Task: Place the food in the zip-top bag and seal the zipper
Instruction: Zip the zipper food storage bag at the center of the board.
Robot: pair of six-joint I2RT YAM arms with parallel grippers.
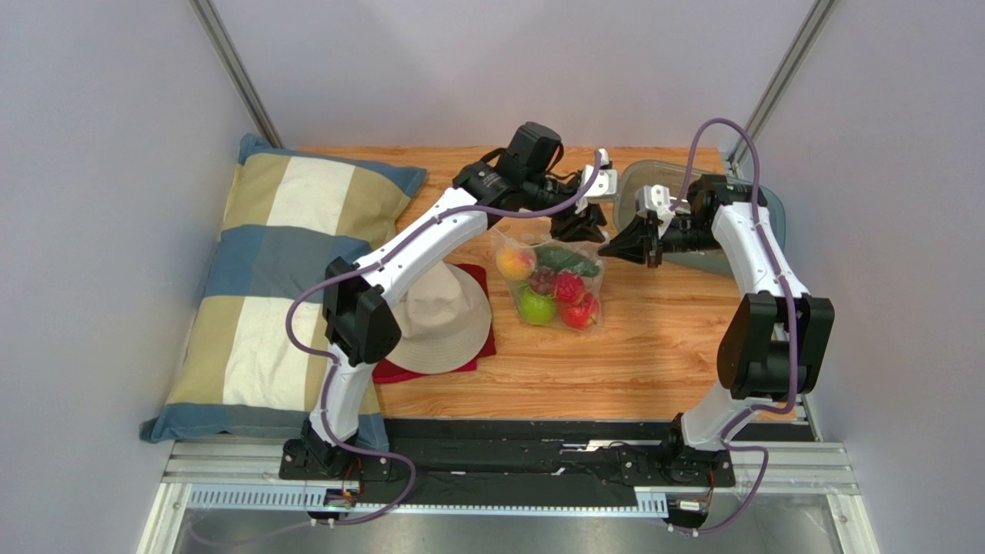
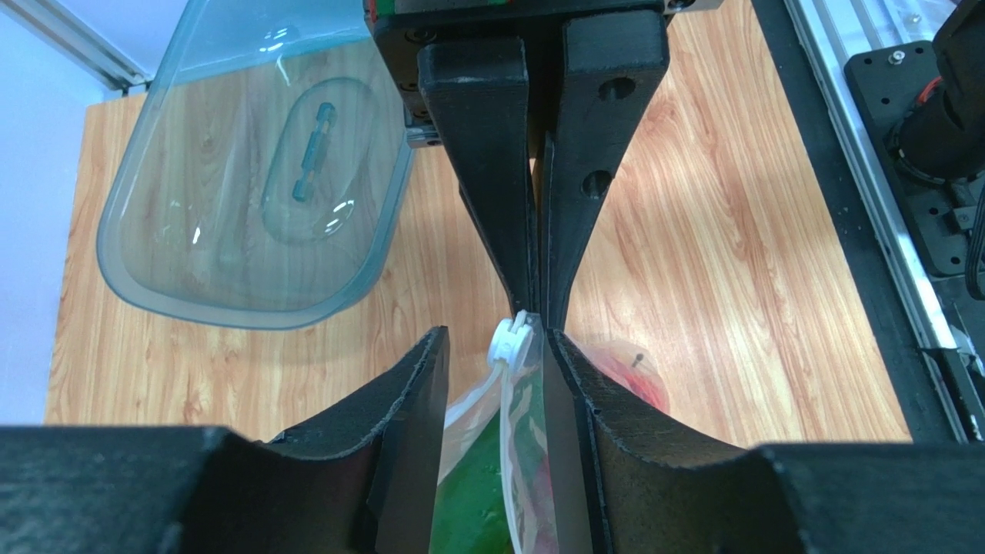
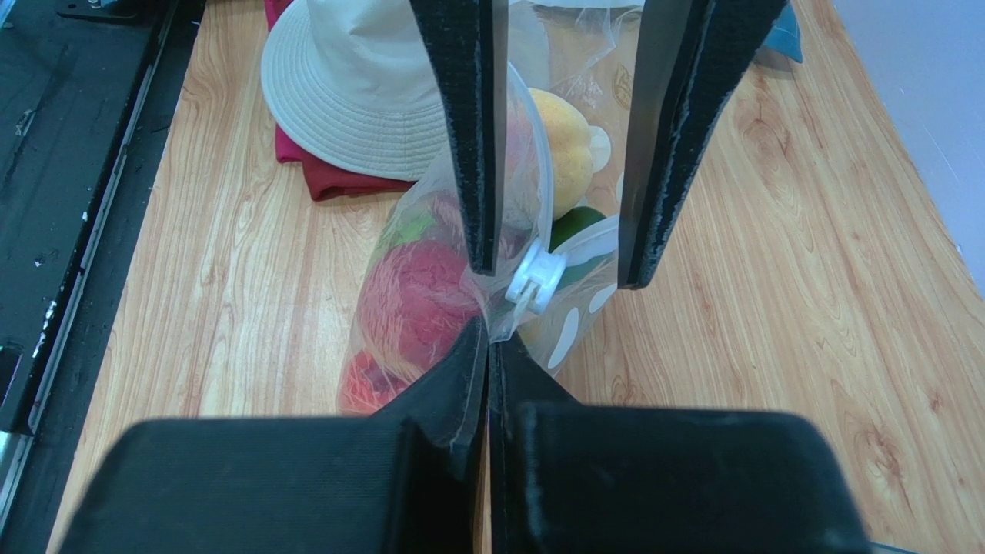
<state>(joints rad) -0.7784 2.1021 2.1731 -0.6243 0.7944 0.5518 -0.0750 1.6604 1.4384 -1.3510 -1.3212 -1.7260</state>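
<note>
The bag (image 1: 553, 283), with the fruit (image 1: 535, 306) inside, hangs above the bench (image 1: 671, 358) between both arms. The right jaws are clamped on its mouth corner, probably to anchor it. The left jaws stand narrowly apart astride the white zipper tab (image 2: 512, 341), seemingly ready to grip it.

- Top cam: mounted high behind both arm bases, looking down on the whole table (image 1: 671, 358).
- Left wrist cam: looks out past the left gripper (image 2: 497, 341), super close, facing right toward the tray (image 2: 150, 277).
- Right wrist cam: looks past the right gripper (image 3: 487, 335), facing left toward the hat (image 3: 347, 92).
- Both wrist views share the zip-top bag (image 3: 405, 266) mouth, pretty much nose to nose.
</note>
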